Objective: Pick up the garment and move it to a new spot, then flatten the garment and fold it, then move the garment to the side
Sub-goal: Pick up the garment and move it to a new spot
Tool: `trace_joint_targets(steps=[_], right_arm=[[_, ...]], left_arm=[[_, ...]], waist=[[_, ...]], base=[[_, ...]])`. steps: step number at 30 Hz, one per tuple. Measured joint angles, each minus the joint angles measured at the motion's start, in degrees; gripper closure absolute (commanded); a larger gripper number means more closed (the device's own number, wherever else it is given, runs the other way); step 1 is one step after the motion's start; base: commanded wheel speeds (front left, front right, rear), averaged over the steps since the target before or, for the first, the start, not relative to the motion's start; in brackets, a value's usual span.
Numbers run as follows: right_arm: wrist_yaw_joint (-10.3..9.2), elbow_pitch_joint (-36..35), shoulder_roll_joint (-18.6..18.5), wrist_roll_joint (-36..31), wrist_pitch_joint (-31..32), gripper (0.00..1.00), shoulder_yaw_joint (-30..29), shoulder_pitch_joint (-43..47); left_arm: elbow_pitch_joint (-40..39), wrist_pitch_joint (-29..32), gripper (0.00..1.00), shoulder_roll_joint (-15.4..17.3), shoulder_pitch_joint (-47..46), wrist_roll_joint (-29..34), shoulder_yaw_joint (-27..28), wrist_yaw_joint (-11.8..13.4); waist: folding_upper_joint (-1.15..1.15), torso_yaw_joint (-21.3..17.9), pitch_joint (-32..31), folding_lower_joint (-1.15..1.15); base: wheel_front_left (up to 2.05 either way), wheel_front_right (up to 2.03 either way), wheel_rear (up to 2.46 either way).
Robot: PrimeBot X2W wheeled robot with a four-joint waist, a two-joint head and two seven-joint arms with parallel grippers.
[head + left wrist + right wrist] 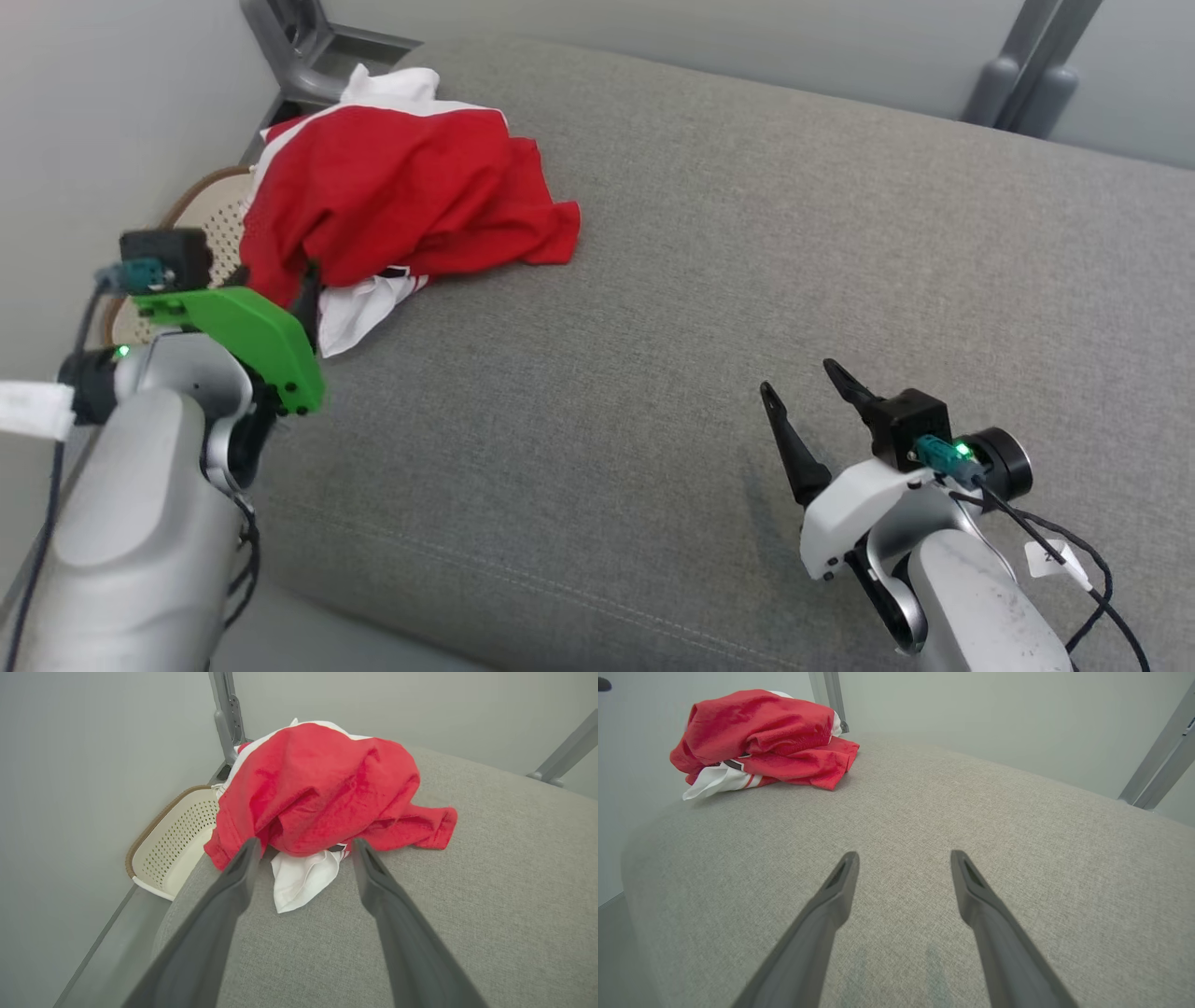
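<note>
Garment check: crumpled red-and-white fabric garment point(401, 196) point(317, 788) point(756, 737) heaped at far-left corner of grey woven-fabric cushion point(672, 299). Red layer on top, white panel sticking out underneath at near side, one red flap spread flat toward the cushion's middle. Not flattened, not folded.

Left gripper point(303, 842): long dark fingers spread apart, nothing between them. Tips level with near edge of the heap, straddling the white panel in left wrist view. Contact with fabric: cannot tell. Green plastic wrist plate point(252, 336) just in front of the heap in head view.

Right gripper point(798, 378) point(903, 854): fingers also apart, holding nothing, low over bare cushion at near right, well apart from garment. Pointed toward cushion's far side.

Cream perforated plastic basket with brown rim point(210, 224) point(177, 835) beside cushion's left edge, against pale wall, partly covered by garment's overhang in head view. Grey metal frame posts point(308, 47) behind the heap.
</note>
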Motion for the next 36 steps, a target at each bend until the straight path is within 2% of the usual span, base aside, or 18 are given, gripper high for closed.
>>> trace_joint_targets(steps=[7, 11, 16, 21, 22, 23, 24, 31, 36], right_arm=[[0.03, -3.0, 0.03, -1.96, 2.0, 0.0, 2.02, -2.51], [0.03, -4.72, 0.0, -2.77, 2.67, 0.0, 2.05, -3.3], [0.03, -6.43, -0.03, -2.81, 3.11, 0.0, 1.87, -3.09], [0.03, -7.01, -0.04, -2.81, 3.46, 0.0, 1.75, -2.04], [0.03, -7.08, -0.03, -2.81, 3.46, 0.0, 1.74, -1.99], [0.03, -7.16, -0.03, -2.81, 3.42, 0.0, 1.66, -1.99], [0.03, -7.19, -0.03, -2.8, 3.41, 0.0, 1.57, -1.98], [0.03, -6.69, -0.03, -1.65, 2.76, 0.0, 1.53, -1.99], [0.03, -5.59, -0.02, -0.55, 2.4, 0.0, 2.33, -2.03]], left_arm=[[5.03, 10.02, 0.0, 4.83, -9.27, 0.4, -1.26, -1.91], [6.23, 14.05, 0.0, 6.79, -12.7, 1.41, -2.34, -1.97], [7.54, 16.78, 0.0, 10.34, -15.68, 5.0, -4.08, 0.1], [8.68, 18.7, 0.0, 11.93, -16.67, 6.38, -4.69, 2.16], [8.94, 18.78, 0.29, 12.06, -16.75, 6.33, -4.53, 2.54], [9.03, 18.79, 0.82, 12.0, -16.76, 5.89, -4.13, 2.74], [8.95, 18.53, 1.0, 11.69, -16.76, 5.13, -3.43, 3.35], [6.56, 16.1, 1.0, 11.06, -17.13, 5.67, -3.7, 5.54], [4.2, 15.55, 1.0, 11.02, -17.46, 6.12, -4.5, 5.59]], waist=[[0.0, -4.78, 4.56, 0.0], [0.0, -7.4, 7.32, 0.0], [0.0, -10.44, 10.52, 0.0], [0.0, -13.03, 13.11, 0.0], [0.0, -13.47, 13.52, 0.01], [0.0, -13.88, 13.89, 0.0], [0.0, -14.25, 14.23, 0.0], [0.0, -15.14, 14.24, 0.0], [0.0, -14.96, 11.99, 0.0]], base=[[0.0, 0.0, 0.0], [0.0, 0.0, 0.0], [0.0, 0.0, 0.0], [0.0, 0.0, 0.0], [0.0, 0.0, 0.0], [0.0, 0.0, 0.0], [0.0, 0.0, 0.0], [0.0, 0.0, 0.0], [0.0, 0.0, 0.0]])
